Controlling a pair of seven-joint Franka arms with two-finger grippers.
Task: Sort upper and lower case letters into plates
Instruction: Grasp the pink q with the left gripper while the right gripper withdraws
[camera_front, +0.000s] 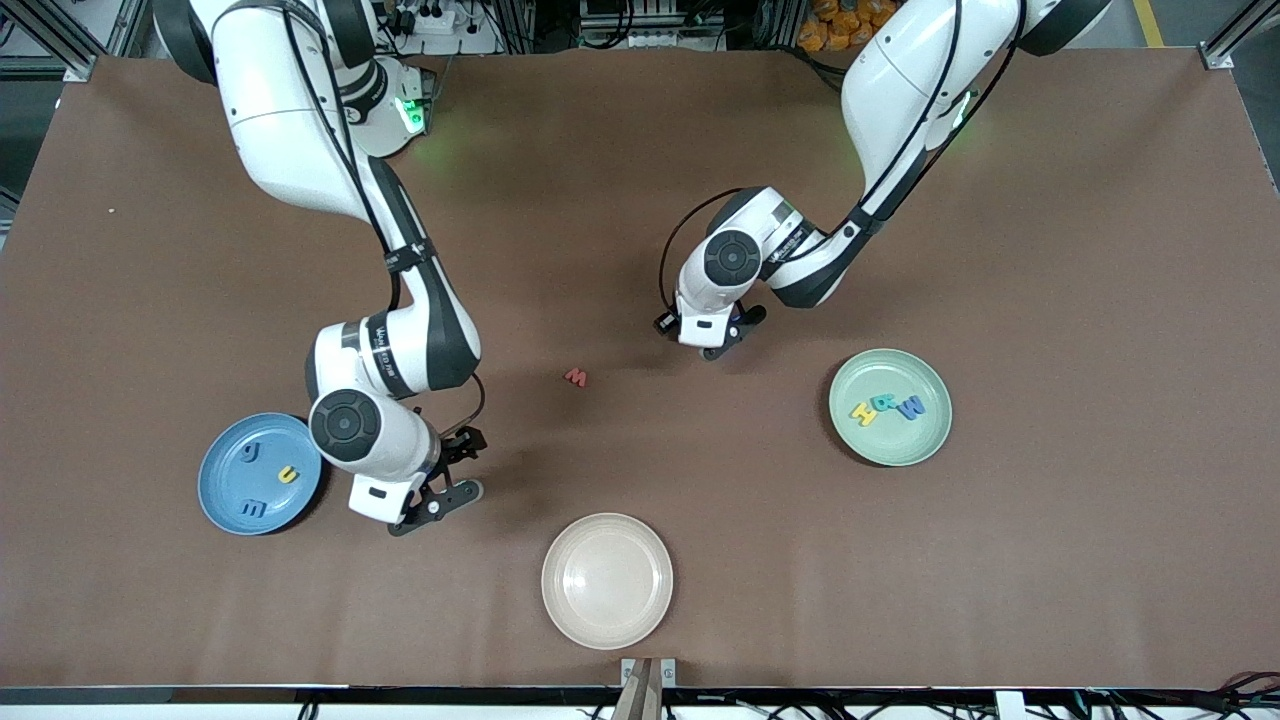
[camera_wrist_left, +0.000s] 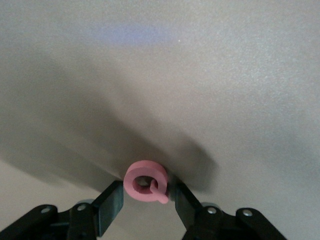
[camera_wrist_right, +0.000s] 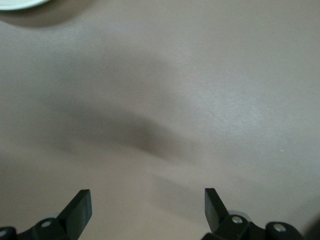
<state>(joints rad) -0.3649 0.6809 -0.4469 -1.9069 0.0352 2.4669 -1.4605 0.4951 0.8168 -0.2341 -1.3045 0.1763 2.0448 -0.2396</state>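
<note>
Letter Q (camera_wrist_left: 146, 182) sits between left claw's part-open fingers; right claw (camera_wrist_right: 147, 207) gapes apart.

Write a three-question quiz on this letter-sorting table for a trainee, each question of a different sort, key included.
1. True or false: the left gripper holds a pink letter Q.
2. How many letters lie in the pale green plate?
3. The red letter on the bare table lies: A) in the blue plate; B) between the two arms; C) in the cream plate.

Key: 1 false; 2 three; 3 B. The right gripper is open beside the blue plate.
</note>
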